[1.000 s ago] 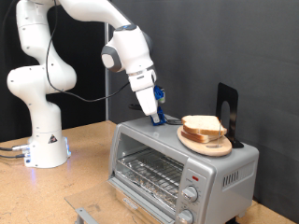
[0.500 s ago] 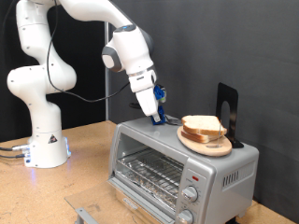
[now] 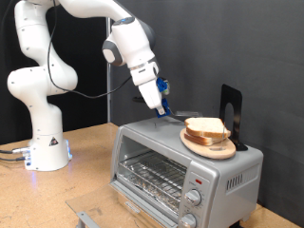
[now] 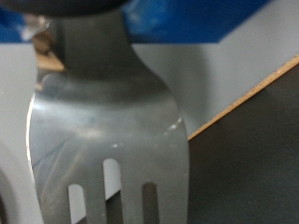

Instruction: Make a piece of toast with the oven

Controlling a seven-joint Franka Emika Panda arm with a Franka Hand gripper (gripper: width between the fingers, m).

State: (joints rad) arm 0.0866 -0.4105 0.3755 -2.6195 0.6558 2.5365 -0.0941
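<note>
From the exterior view I see my white arm bent down over the boxy silver-grey toaster oven (image 3: 185, 161) that stands on the wooden table (image 3: 90, 157), with the hand (image 3: 160, 104) hanging just above the oven's flat top, near its back edge. Blue pieces sit at the fingers, and a thin grey tool reaches from them toward the view's right, over the oven roof; I cannot tell from here whether its tip touches. Just beside the hand, on the exterior view's right, two pale cream slices of toast with tan crusts lie stacked on a round wooden plate (image 3: 209, 145) on the oven's top, with a black upright stand (image 3: 231, 114) beyond it. The glass door is folded down open and the wire rack shows inside. In the wrist view a broad slotted blade of shiny metal, a spatula (image 4: 107, 131), fills the frame directly ahead of the hand, its neck gripped between the closed blue fingers (image 4: 196, 19). Behind the blade I make out grey surface and a wooden edge against dark ground.
</note>
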